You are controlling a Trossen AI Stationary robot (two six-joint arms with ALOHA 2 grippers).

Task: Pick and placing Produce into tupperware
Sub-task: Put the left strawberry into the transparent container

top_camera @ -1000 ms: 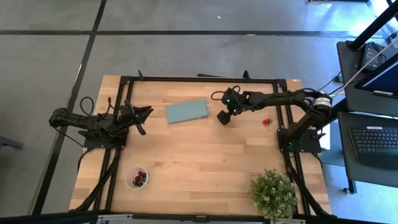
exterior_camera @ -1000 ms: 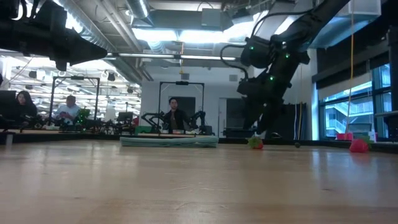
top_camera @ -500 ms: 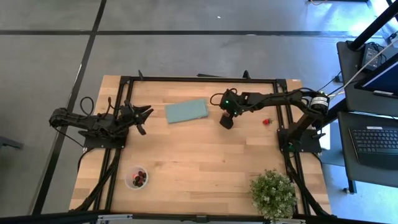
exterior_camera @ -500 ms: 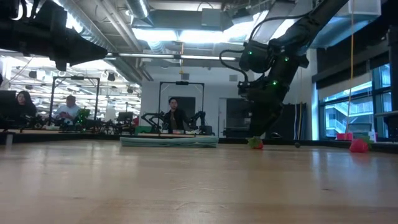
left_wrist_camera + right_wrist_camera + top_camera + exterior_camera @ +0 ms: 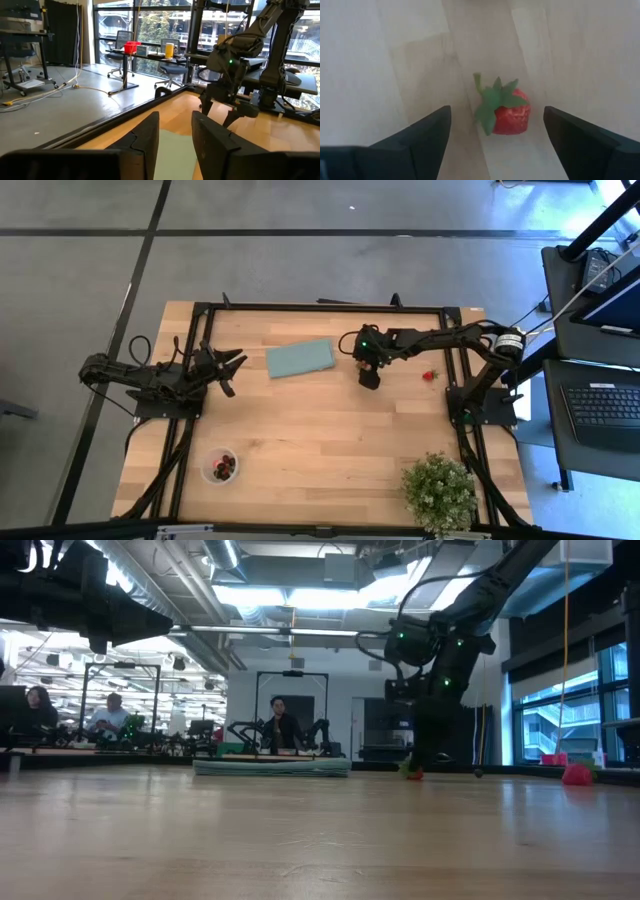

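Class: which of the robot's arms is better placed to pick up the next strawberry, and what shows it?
Right. The right gripper hangs open directly over a strawberry, which lies between its fingers. The left gripper waits near the table's left edge.

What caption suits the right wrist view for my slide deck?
Right gripper, fingers open, poised over a red strawberry with green leaves lying on the wooden table.
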